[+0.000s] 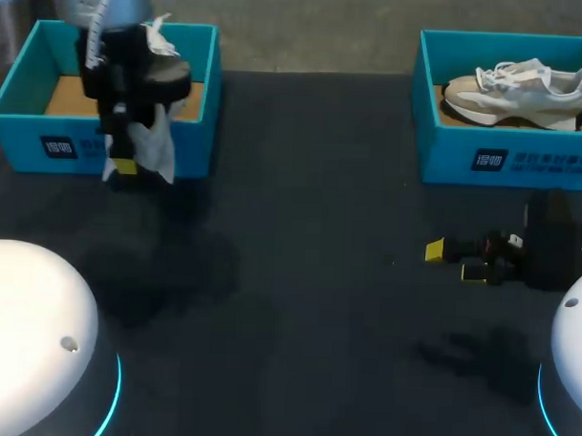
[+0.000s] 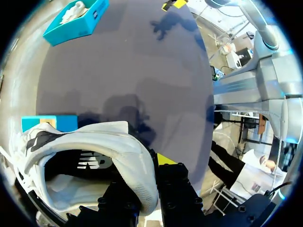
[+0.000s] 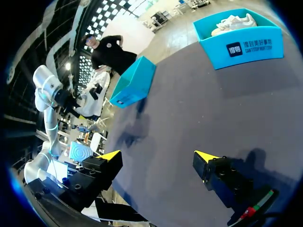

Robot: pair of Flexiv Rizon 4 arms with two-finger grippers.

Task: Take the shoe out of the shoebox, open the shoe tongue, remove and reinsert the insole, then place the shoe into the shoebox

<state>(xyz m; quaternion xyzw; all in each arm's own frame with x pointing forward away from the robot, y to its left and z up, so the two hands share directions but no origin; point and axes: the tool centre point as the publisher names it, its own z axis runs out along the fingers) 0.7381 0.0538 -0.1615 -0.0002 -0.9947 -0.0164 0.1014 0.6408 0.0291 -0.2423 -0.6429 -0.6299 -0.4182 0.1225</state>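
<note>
Surface: dark worktop (image 1: 299, 276), teal shoebox (image 1: 45, 147) far left.
Shoe: white sneaker (image 1: 160, 137) hung above that box's near wall.
Left gripper (image 2: 147, 172): clamped on the collar rim.
Right gripper (image 1: 455, 261): fingers apart, empty, right side.
Handling: probably light, with a soft, floppy upper; the stiffer heel collar suited holding.

The left pincer (image 1: 124, 164) grips a white fabric sneaker (image 1: 156, 142) over the turquoise cardboard shoebox (image 1: 45, 144); the right pincer (image 1: 454, 261), fingers spread, hovers above the dark counter (image 1: 302, 190).
</note>
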